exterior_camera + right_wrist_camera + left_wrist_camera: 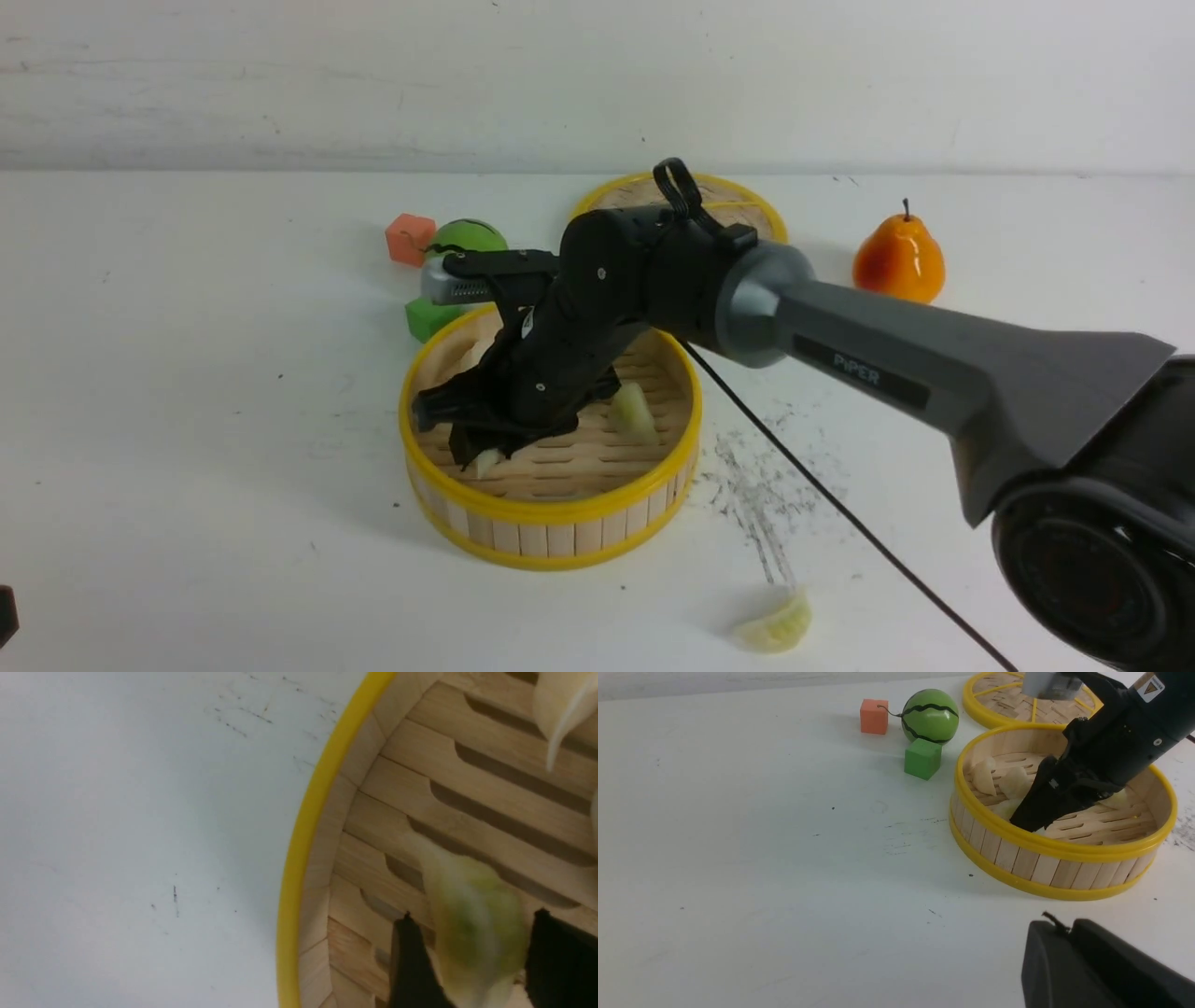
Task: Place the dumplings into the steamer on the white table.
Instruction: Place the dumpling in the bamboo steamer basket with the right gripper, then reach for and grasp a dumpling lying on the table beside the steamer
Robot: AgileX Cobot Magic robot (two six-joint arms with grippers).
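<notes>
R gripper spread in steamer, green dumpling loose between (blurred); next dumpling near table's front edge, R arm closer.

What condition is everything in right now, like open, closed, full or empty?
steamer: uncovered, several dumplings inside.
lid: off, lying flat beyond steamer.
right gripper: open, inside steamer.
green dumpling: blurred between its jaws, apparently loose.
stray dumpling: lying on table, outside steamer.
left gripper: shut, empty.

Six dumplings, two cubes, one steamer, lid, pear, watermelon.
</notes>
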